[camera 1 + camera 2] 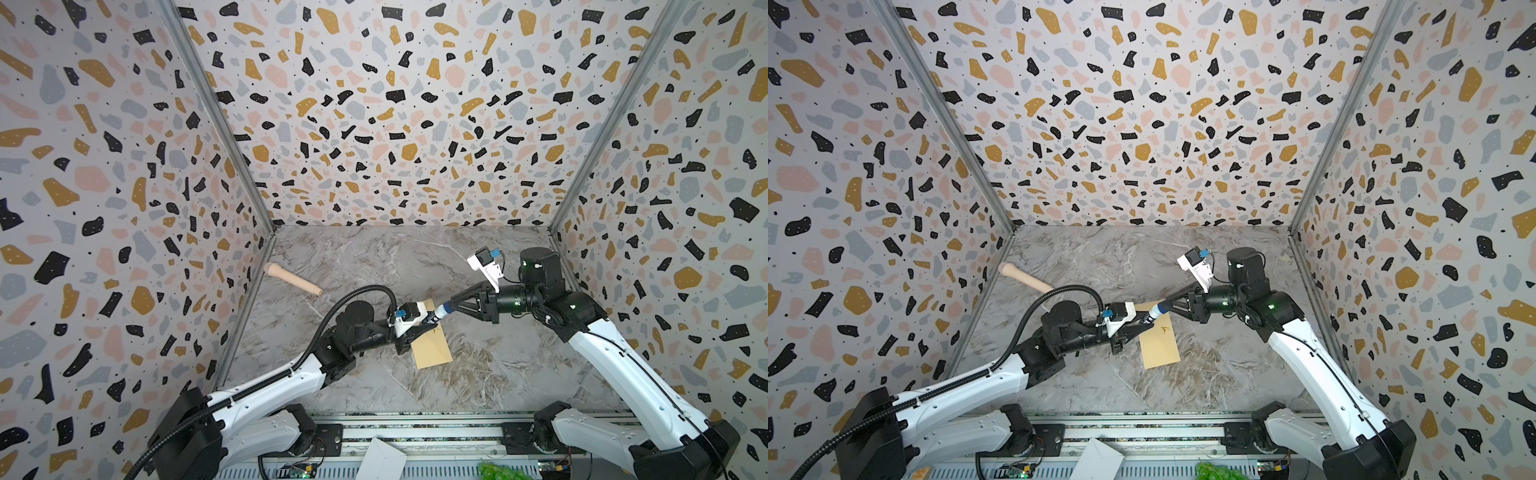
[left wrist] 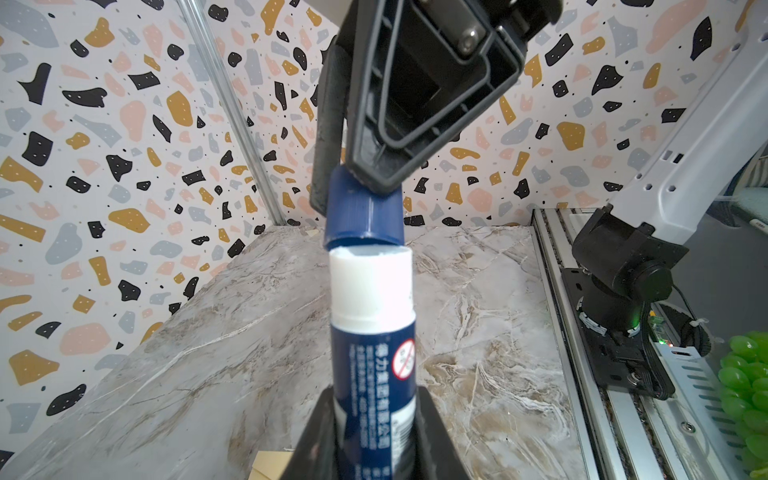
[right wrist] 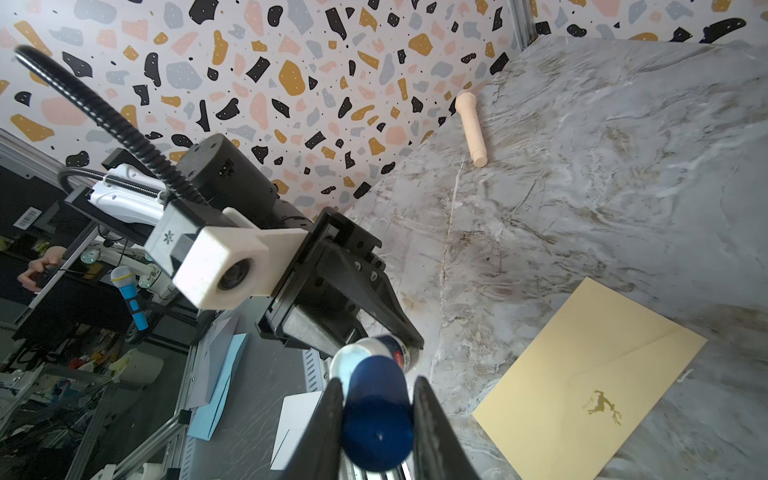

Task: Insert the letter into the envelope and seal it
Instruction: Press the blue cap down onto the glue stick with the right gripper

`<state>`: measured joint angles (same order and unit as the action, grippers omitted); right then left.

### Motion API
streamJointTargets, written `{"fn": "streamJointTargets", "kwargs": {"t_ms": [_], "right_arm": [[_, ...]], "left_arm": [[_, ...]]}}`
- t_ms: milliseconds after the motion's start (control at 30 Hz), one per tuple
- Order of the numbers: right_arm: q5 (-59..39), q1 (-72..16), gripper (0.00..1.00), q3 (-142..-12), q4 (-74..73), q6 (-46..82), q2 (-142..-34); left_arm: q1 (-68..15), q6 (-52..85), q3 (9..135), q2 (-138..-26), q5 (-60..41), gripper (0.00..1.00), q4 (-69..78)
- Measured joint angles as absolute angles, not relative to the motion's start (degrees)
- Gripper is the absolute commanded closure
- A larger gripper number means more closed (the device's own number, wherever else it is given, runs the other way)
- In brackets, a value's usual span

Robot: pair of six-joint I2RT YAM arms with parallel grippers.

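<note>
Right now the left gripper (image 2: 374,419) pinches a glue stick (image 2: 372,353), and the right gripper (image 3: 376,409) pinches the blue cap (image 2: 363,216) right at the stick's white tip. Below them the envelope (image 3: 590,382) lies flat on the surface (image 1: 374,257), gold mark (image 3: 604,407) up.
</note>
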<state>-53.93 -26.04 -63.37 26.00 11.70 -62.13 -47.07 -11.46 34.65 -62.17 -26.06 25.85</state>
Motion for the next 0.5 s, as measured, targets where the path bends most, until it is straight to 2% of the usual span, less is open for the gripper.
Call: {"fn": "streamJointTargets", "kwargs": {"t_ms": [500], "right_arm": [[-53.34, -28.64, 0.83, -63.37, 25.93, 11.38, -63.66]], "left_arm": [[-47.16, -11.86, 34.65, -62.83, -26.11, 1.0, 23.99]]}}
